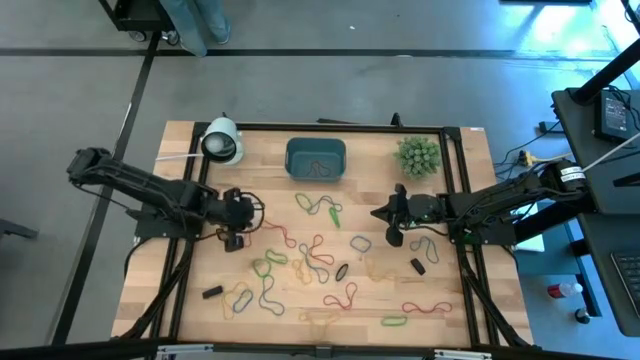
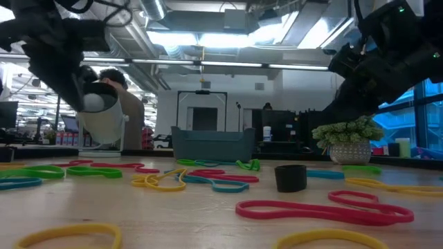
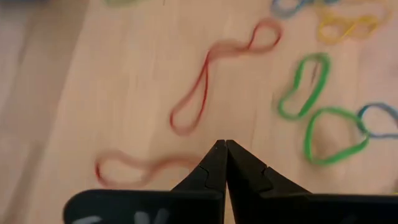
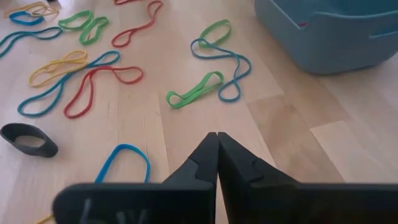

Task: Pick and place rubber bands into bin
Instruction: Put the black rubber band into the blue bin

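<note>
Mostly undone: a few rubber bands [image 1: 318,168] lie in the bin [image 1: 316,159] at twelve o'clock, dozens litter the table [image 1: 480,300], and the left gripper [image 1: 253,213] and right gripper [image 1: 381,213] hover empty, jaws closed.

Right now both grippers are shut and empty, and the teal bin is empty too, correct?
Not quite. The bin already holds rubber bands, as the high view shows. The rest stands: the left gripper and right gripper are shut and empty.
</note>
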You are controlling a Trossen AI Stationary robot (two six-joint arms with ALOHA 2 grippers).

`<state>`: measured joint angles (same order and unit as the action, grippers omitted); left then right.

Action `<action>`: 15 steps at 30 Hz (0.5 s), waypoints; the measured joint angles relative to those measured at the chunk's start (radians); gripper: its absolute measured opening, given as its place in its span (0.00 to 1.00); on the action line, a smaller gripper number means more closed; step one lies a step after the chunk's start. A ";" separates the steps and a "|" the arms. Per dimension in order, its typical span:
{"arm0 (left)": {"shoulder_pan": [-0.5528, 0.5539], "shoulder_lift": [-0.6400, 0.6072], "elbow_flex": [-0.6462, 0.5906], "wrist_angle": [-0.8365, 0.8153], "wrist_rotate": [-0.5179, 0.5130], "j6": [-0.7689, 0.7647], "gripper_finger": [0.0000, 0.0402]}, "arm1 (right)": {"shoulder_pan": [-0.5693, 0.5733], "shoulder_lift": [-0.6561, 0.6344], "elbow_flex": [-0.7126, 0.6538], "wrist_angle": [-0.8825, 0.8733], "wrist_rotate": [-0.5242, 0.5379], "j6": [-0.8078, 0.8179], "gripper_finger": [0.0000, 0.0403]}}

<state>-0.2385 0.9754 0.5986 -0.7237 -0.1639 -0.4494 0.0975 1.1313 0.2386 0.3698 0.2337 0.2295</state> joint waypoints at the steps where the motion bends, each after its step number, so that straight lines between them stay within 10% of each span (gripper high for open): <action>1: -0.007 0.025 0.015 -0.030 0.002 -0.040 0.00 | 0.000 0.000 0.000 -0.001 0.000 0.000 0.04; 15: -0.022 0.232 0.078 -0.307 0.098 -0.480 0.08 | 0.000 0.000 0.000 -0.007 0.000 -0.003 0.02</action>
<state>-0.2604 1.2076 0.6769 -1.0304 -0.0662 -0.9297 0.0975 1.1313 0.2390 0.3626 0.2337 0.2260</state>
